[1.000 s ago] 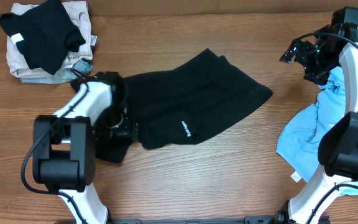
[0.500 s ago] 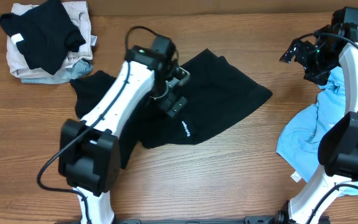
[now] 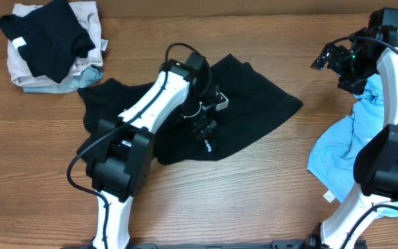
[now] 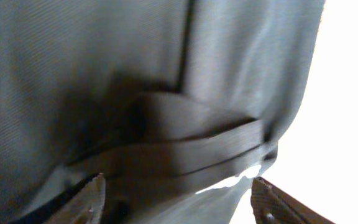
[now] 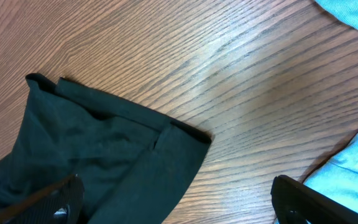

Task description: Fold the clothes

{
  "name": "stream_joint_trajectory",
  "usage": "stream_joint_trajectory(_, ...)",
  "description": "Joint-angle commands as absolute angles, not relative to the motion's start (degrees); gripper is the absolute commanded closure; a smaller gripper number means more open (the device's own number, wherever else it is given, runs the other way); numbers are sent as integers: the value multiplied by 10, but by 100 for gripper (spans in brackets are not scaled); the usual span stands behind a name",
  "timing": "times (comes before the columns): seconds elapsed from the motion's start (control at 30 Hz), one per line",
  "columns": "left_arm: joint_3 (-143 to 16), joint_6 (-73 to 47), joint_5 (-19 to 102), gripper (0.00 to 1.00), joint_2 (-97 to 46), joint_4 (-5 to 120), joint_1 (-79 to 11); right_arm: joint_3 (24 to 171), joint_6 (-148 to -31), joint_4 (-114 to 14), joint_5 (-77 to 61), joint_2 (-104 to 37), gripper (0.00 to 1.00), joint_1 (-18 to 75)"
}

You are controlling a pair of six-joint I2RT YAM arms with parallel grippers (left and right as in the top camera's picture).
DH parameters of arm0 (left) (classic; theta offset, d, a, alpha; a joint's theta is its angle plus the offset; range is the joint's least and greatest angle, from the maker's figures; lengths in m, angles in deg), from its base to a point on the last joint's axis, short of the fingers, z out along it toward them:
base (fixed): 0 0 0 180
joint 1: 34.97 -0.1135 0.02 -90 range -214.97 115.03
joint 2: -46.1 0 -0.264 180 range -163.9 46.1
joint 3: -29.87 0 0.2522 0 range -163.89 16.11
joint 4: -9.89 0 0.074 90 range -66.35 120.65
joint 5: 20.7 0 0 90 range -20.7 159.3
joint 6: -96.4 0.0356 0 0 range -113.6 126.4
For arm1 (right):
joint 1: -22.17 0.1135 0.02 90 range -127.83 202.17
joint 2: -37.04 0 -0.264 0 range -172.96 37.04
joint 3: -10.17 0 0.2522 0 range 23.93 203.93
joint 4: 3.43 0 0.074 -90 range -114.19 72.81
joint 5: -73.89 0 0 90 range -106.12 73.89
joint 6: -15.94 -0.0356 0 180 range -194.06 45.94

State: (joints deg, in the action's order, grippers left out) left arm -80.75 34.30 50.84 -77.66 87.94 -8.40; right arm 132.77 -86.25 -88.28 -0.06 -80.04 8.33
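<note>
Far left, by the back edge: a stack of folded garments (image 3: 50, 48), black over pale grey and beige, set on the brown wood-grain table (image 3: 254, 197). Just right of it begins the large black cotton T-shirt (image 3: 261, 104), lying rumpled and slantwise across the middle of the table, its small white logo lettering (image 3: 207, 144) near the front hem. The left gripper (image 3: 204, 124) is low over the middle of this shirt. In the left wrist view its jaws stand well apart astride a doubled band of hem, with no pinch yet visible.

Step in hand, as judged: taking hold of the black shirt's cloth to begin a fold. The next move calls for closing on that band, catching both layers, then lifting it clear before drawing it across.

Right of the shirt's corner lies a strip of bare wood. The right gripper (image 3: 323, 59) hangs above it near the back edge, jaws wide and empty. Far right: a crumpled light blue T-shirt (image 3: 334, 155), partly under the right arm.

Open room lies along the front of the table and in that strip; the stack crowds the shirt's left corner.
</note>
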Motion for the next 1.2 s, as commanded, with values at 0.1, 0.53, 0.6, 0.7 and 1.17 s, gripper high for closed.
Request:
stream_joint_trajectory(0.1,-813,358,490,63,-780,897,-56,1326,-860,-880,-7,-785,0,84)
stream_joint_trajectory(0.53,-969,123,706,96,-779,991,-65,1303,-860,-878,-7,-785,0,115)
stream_joint_trajectory(0.6,-1038,97,731,96,-779,1025,-65,1283,-860,-868,-7,-785,0,120)
stream_joint_trajectory(0.7,-1126,87,752,96,-779,1060,-65,1247,-860,-853,-7,-785,0,120)
stream_joint_trajectory(1.17,-1224,90,759,96,-780,1103,-65,1083,-860,-748,22,-785,1,120)
